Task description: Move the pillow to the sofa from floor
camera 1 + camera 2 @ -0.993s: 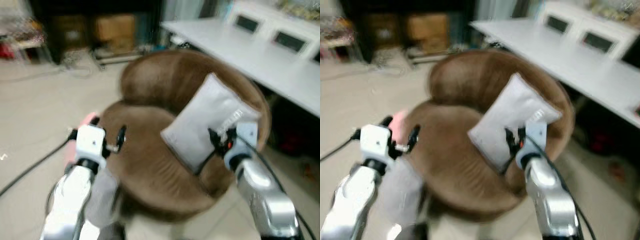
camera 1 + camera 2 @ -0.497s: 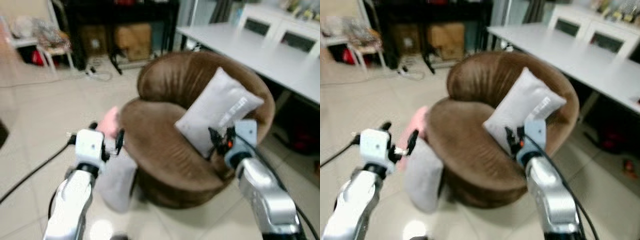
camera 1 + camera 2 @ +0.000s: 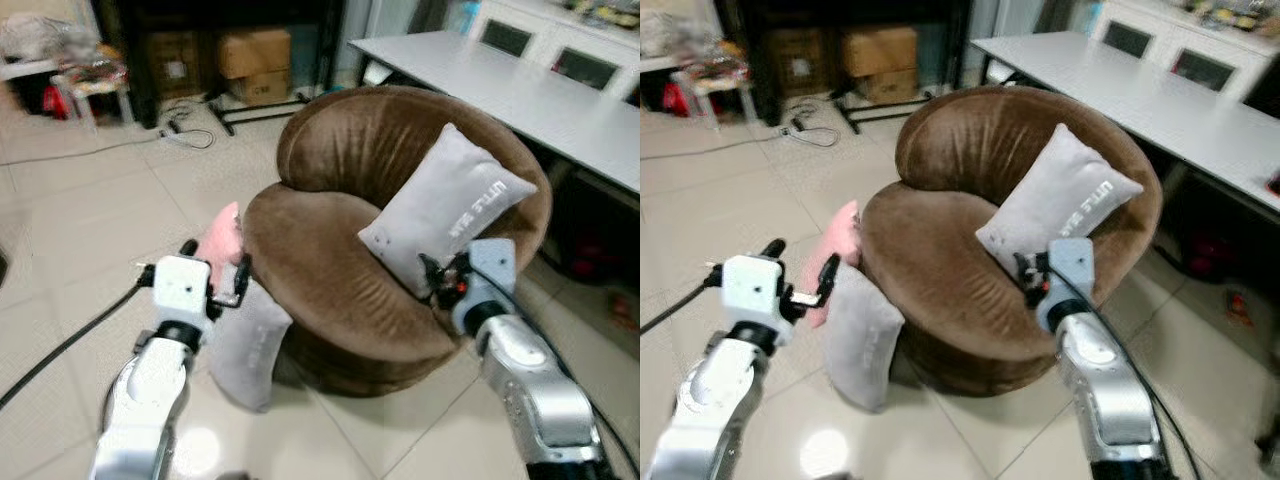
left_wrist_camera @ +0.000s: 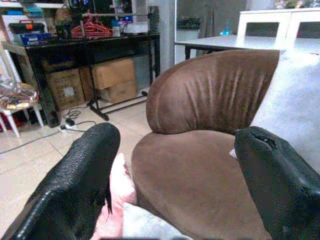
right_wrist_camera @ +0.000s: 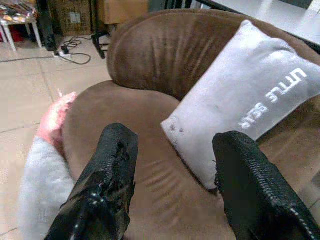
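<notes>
Left tool (image 3: 212, 282) and right tool (image 3: 447, 278) both spread apart, empty. Grey pillow (image 3: 250, 345) leans on sofa (image 3: 330, 260) at 8 o'clock. Risk: pinching pink pillow (image 3: 222, 240) instead.

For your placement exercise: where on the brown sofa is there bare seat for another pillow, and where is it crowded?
Free: the seat's front-left cushion, bordered by the backrest and the lettered grey pillow. Crowded: the right side, where that pillow leans and the right gripper hovers.
</notes>
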Controlling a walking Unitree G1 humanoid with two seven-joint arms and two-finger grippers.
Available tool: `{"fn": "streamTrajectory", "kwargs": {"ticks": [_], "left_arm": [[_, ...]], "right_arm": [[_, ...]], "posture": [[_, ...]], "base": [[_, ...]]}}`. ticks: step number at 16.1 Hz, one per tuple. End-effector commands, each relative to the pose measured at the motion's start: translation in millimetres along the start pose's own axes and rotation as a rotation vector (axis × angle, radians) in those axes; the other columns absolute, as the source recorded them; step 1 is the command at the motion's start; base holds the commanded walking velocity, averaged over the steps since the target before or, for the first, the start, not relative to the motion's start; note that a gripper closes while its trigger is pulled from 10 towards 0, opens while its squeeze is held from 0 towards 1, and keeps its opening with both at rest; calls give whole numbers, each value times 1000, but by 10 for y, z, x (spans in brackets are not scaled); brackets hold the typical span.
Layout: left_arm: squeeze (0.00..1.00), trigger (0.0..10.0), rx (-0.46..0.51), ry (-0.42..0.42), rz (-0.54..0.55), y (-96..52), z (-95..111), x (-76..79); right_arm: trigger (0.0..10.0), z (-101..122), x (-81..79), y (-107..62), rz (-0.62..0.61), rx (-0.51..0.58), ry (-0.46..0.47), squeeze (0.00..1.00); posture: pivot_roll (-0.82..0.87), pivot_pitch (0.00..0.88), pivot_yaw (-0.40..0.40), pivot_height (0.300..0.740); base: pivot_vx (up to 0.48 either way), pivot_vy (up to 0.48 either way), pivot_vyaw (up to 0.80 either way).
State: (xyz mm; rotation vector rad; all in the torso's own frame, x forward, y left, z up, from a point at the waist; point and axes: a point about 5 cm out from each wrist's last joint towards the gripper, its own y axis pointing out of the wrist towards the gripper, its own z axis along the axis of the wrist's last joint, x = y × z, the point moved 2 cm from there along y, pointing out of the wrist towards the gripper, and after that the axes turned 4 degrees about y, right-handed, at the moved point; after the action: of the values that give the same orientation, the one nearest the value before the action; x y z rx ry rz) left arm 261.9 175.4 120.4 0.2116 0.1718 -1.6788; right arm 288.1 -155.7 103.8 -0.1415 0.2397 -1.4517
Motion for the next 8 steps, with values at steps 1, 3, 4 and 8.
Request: {"fn": "streamTrajectory", "kwargs": {"ticks": [1, 3, 4, 8], "left_arm": [[0, 10000, -5, -7, -9, -2, -6, 27], [0, 10000, -8, -12, -12, -3, -13, 35], [0, 10000, -9, -13, -13, -4, -15, 38], [0, 10000, -14, -5, -17, -15, -31, 45]], "right_arm": [[10000, 56, 44, 10, -11, 16, -18, 0], [10000, 51, 31, -2, 0, 26, -9, 0], [10000, 43, 24, -10, 7, 24, -22, 0], [10000, -1, 4, -14, 17, 15, -14, 0]], "posture": [[-11, 0, -110, 740], [-12, 0, -108, 740], [-12, 0, -108, 740], [-9, 0, -95, 740]], "base": [[0, 334, 0], [0, 334, 0], [0, 337, 0], [0, 347, 0]]}}
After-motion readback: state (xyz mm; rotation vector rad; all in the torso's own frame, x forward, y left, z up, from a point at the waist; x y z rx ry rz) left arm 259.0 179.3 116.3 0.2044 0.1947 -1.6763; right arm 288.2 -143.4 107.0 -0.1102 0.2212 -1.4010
